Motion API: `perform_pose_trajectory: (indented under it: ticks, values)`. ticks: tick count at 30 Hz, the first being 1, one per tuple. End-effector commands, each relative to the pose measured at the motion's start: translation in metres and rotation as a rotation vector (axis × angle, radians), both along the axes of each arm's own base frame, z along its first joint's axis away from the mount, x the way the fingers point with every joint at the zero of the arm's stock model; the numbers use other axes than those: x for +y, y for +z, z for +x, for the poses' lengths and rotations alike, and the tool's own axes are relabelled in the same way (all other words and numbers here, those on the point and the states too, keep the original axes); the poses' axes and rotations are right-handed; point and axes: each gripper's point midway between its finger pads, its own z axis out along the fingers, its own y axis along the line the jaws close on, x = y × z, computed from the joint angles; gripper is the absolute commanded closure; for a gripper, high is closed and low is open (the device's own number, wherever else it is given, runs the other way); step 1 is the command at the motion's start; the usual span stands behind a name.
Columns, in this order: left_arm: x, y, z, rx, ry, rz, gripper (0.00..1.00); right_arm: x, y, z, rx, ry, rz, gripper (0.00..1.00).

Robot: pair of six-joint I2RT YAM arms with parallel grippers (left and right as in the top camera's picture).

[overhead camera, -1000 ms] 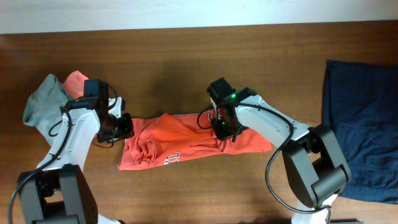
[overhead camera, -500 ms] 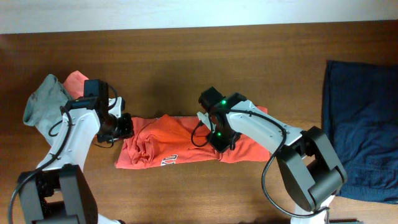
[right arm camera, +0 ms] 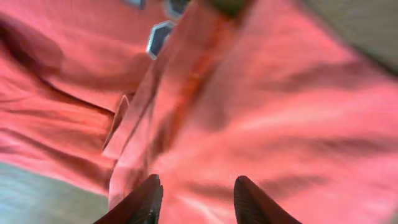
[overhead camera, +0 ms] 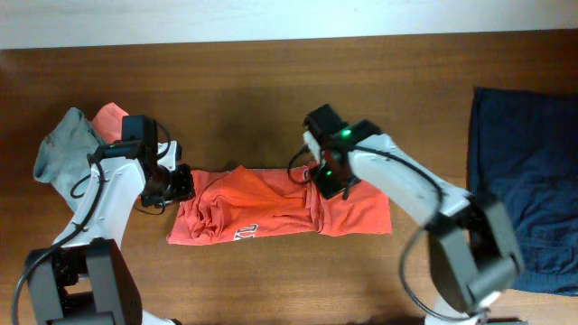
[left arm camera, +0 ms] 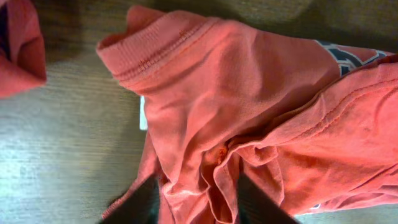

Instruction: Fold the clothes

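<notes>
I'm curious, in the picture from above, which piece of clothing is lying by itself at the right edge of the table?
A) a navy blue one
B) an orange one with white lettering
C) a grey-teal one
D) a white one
A: the navy blue garment lies spread at the right edge, while the orange T-shirt sits in the middle and the grey-teal piece is at the opposite side.

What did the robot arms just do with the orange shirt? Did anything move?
The right gripper stayed over the right part of the orange shirt, shifting only a little and rising slightly as it opened; it is open now. The shirt's right end changed from a slanted tip to a squarer edge. The left gripper stayed at the shirt's left end. The grey piece and navy cloth did not move.
</notes>
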Motion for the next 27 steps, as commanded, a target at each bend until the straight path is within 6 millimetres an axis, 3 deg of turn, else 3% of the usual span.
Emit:
perform_pose_trajectory:
  ticks: [1, 3, 6, 12, 27]
  values:
    - [0.001, 0.010, 0.003, -0.026, 0.010, -0.009, 0.55, -0.025, 0.059, 0.015, -0.135, -0.087, 0.046, 0.39]
    - [0.004, 0.007, 0.001, -0.017, 0.012, 0.010, 0.54, -0.044, 0.072, 0.009, -0.137, -0.130, 0.043, 0.19]
    - [0.010, 0.001, -0.003, -0.001, 0.016, 0.046, 0.50, -0.069, 0.079, -0.002, -0.104, -0.184, 0.024, 0.02]
    - [0.010, -0.011, -0.003, -0.018, 0.016, 0.050, 0.48, -0.101, 0.075, -0.014, -0.028, -0.267, -0.008, 0.00]
    - [0.002, -0.042, -0.004, -0.059, -0.033, 0.014, 0.43, -0.104, 0.075, -0.015, -0.022, -0.277, -0.010, 0.00]
